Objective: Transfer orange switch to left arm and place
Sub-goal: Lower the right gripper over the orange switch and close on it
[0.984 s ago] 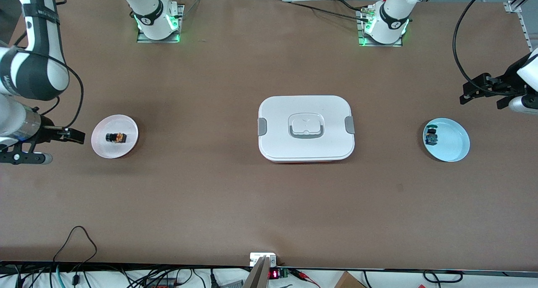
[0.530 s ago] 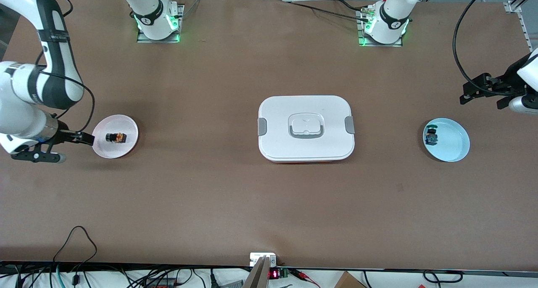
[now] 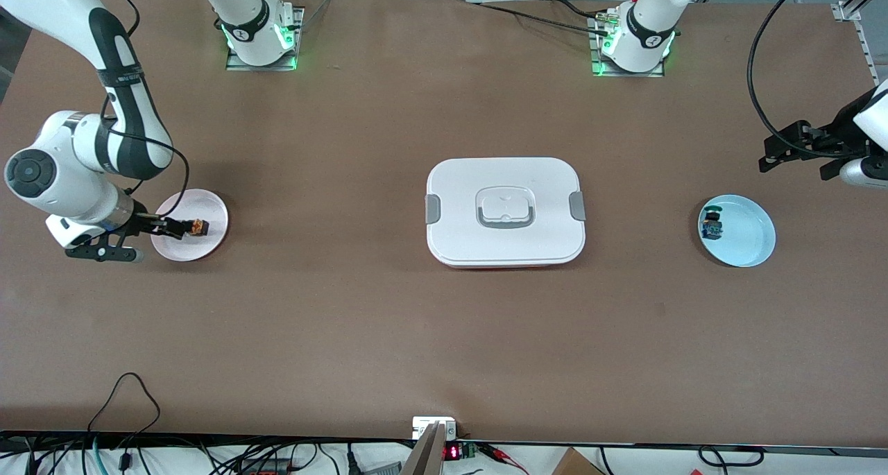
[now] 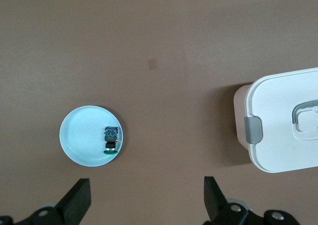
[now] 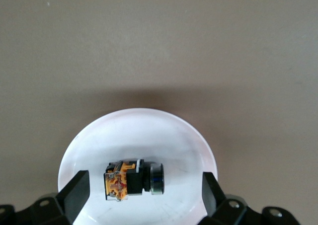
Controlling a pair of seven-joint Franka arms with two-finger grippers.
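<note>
The orange switch [image 3: 199, 227] lies on its side on a pink plate [image 3: 208, 243] toward the right arm's end of the table. My right gripper [image 3: 175, 228] is open over that plate. In the right wrist view the switch [image 5: 130, 179] shows between the two open fingers [image 5: 74, 192], touching neither. The white box [image 3: 505, 211] stands shut in the middle of the table. My left gripper [image 3: 766, 154] is open and empty, up over the table's left-arm end near a blue plate; the arm waits. It is open in the left wrist view [image 4: 146, 197] too.
The blue plate [image 3: 746, 243] holds a small blue and green switch [image 3: 712, 225]. The left wrist view shows this plate [image 4: 79, 140], the blue switch [image 4: 111, 139] and one end of the box [image 4: 283, 120]. Cables hang by the table's near edge.
My right arm has swung in toward the pink plate; its gripper went from beside the plate to over it, with the switch between the fingers. The left arm has not moved.
</note>
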